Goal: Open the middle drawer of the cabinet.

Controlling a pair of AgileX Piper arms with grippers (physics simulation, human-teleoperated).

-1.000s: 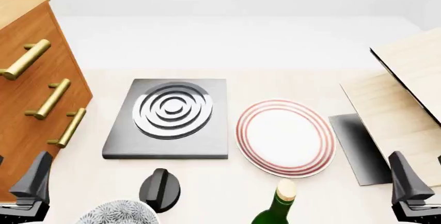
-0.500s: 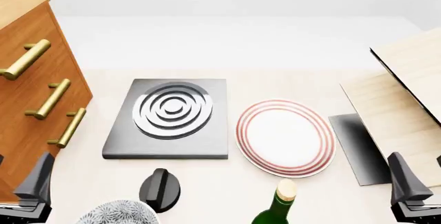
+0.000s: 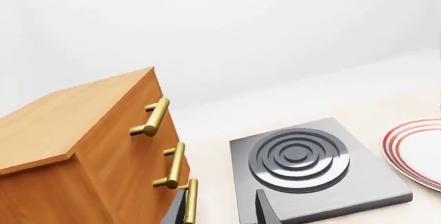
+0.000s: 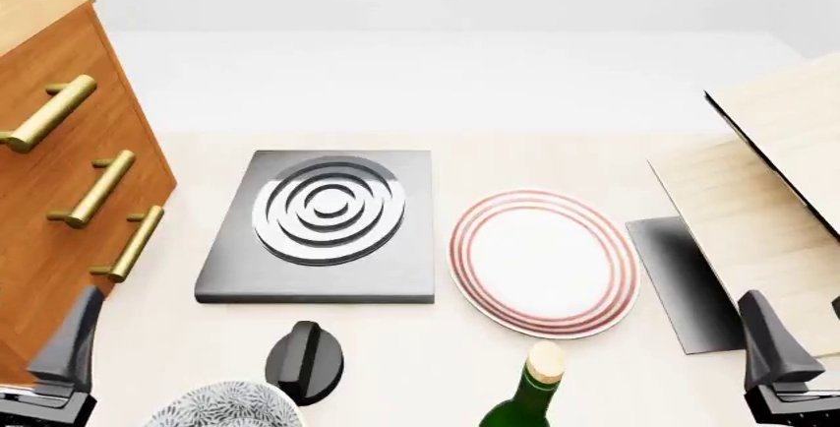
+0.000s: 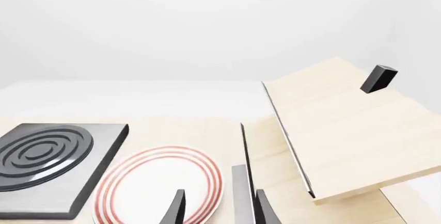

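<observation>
The cabinet (image 4: 53,211) stands at the table's left, an orange-brown chest with three brass bar handles. The middle drawer (image 4: 94,189) looks flush with the drawers above and below it. In the left wrist view the cabinet (image 3: 103,146) fills one side, with the middle drawer's handle (image 3: 173,164) ahead of my left gripper (image 3: 220,213), which is open and empty. One left finger (image 4: 73,343) shows near the cabinet's front corner, below the lowest handle. My right gripper (image 5: 220,211) is open and empty over the table's right; a finger (image 4: 768,343) shows there.
A grey hob slab (image 4: 322,220) with concentric rings lies mid-table beside a red-rimmed plate (image 4: 542,262). Along the near edge are a black knob (image 4: 305,358), a patterned bowl (image 4: 223,405) and a green bottle (image 4: 525,397). Pale boards (image 4: 761,191) and a dark mat (image 4: 676,279) lie at the right.
The left gripper's finger has shifted very slightly to the right near the cabinet's corner. The right gripper and the drawers look unchanged.
</observation>
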